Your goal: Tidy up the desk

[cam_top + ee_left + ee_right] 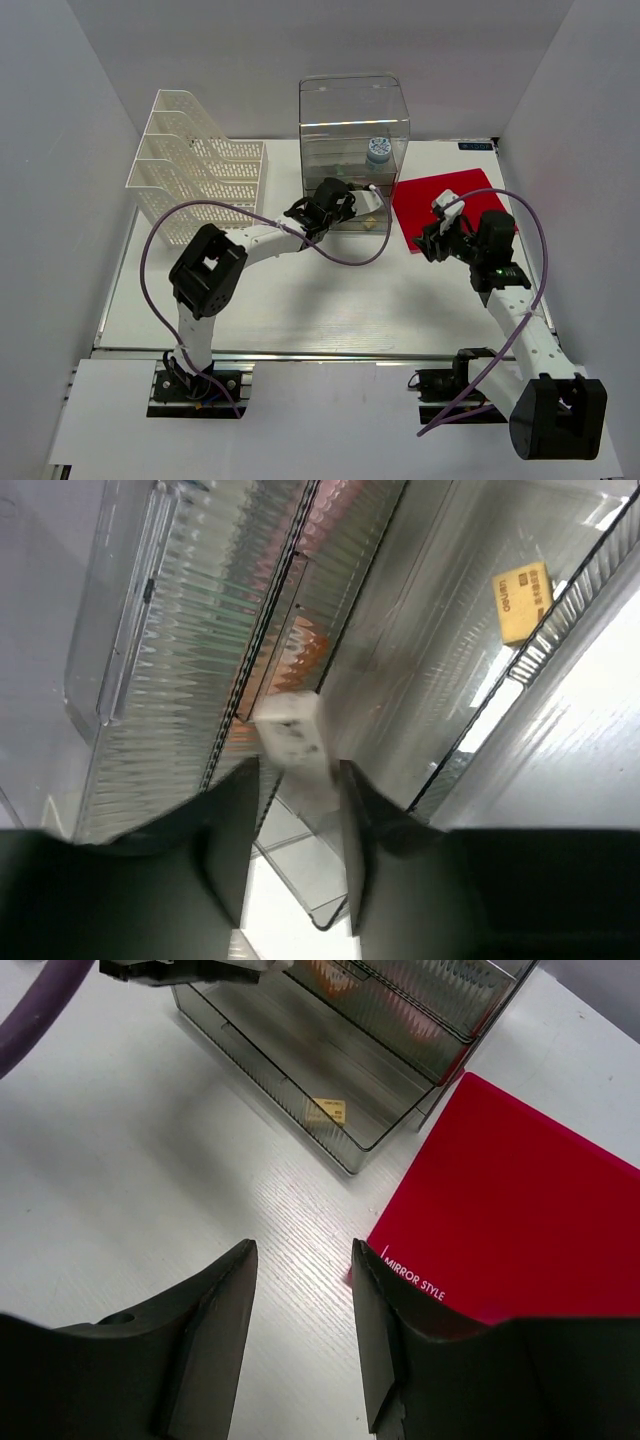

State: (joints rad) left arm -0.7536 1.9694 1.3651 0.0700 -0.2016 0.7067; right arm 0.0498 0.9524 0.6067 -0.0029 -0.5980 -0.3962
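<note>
The white desk (300,300) carries a clear plastic drawer box (353,130) at the back middle. Its lowest drawer (300,1070) is pulled out and holds a small yellow eraser (522,602). My left gripper (352,203) is at the front of the box, above that drawer. A blurred white block (295,742) sits between its fingers, against the right one, with a thin gap on the left. My right gripper (437,240) hangs open and empty over the desk, next to the near left corner of a flat red folder (520,1210).
A white mesh file rack (195,165) stands at the back left. A bottle with a pale blue cap (378,150) shows through the clear box. The red folder (445,205) lies to the right of the box. A metal rail (320,352) runs along the front edge.
</note>
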